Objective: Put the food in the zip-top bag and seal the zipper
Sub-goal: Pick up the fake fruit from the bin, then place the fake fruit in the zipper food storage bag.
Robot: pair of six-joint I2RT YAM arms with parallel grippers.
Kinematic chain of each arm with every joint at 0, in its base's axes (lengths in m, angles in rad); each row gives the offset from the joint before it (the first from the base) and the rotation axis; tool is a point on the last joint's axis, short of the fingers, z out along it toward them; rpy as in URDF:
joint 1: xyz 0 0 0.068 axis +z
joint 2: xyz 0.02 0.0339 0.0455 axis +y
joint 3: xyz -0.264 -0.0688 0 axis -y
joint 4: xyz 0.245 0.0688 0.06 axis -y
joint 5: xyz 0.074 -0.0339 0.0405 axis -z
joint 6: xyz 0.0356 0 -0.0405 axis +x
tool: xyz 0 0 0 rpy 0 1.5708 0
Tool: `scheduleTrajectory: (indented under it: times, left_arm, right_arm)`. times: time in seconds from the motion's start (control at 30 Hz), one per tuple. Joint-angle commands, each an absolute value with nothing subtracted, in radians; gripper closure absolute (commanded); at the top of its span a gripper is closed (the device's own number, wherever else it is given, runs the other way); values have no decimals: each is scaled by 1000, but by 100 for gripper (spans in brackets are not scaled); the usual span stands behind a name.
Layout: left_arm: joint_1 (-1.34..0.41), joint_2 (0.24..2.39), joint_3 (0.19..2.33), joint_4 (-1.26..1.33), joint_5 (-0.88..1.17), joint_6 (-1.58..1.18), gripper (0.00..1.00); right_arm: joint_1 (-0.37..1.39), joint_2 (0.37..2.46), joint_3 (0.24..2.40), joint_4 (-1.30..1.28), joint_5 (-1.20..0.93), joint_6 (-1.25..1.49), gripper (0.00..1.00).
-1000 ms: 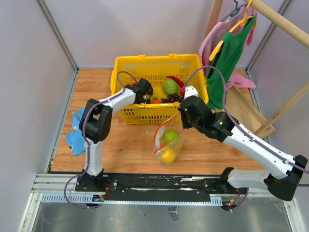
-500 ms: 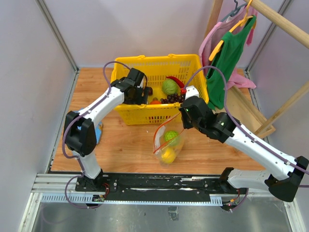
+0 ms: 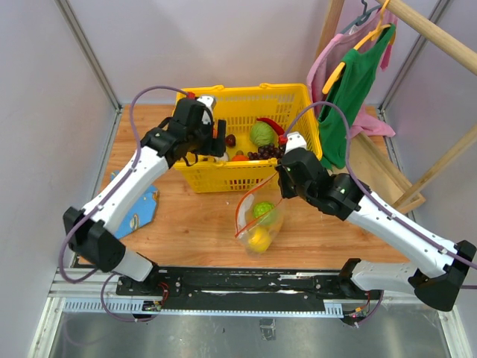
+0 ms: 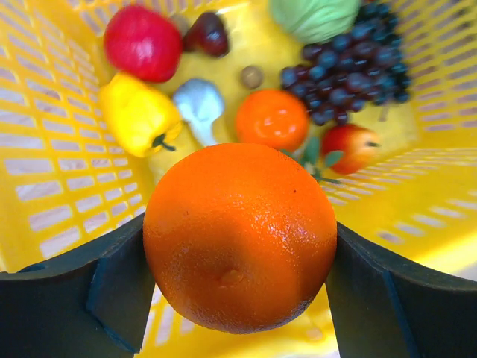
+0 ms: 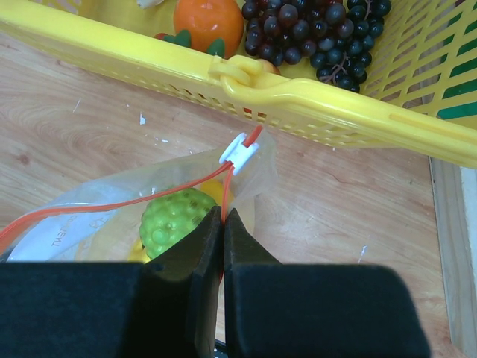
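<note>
1. The zip-top bag lies on the wooden counter just in front of the yellow basket. Its mouth gapes, with a green piece and a round yellow fruit inside.
2. The red-orange zipper runs up to its whitish slider near the basket's handle. The right pincer is clenched on the strip just below the slider.
3. The left pincer grasps an orange over the basket's interior.
4. Beneath it in the basket sit a yellow bell pepper, a red fruit, dark grapes and a small orange fruit.
5. A blue cloth lies at the counter's left side.
</note>
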State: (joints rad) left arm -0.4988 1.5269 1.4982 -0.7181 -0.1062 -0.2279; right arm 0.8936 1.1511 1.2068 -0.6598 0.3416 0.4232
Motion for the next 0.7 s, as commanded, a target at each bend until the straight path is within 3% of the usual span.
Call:
scheduleTrajectory:
  times: [0.0, 0.43, 0.67]
  left_arm:
    - [-542, 1378, 1458, -605, -9, -206, 54]
    - [-717, 1089, 1262, -385, 169, -150, 55]
    - [-818, 1082, 1191, -330, 178, -143, 54]
  right_arm:
    - [880, 1160, 1212, -640, 346, 446, 96]
    - [880, 1184, 1229, -633, 338, 481, 96]
    - [880, 1187, 1228, -626, 325, 499, 96]
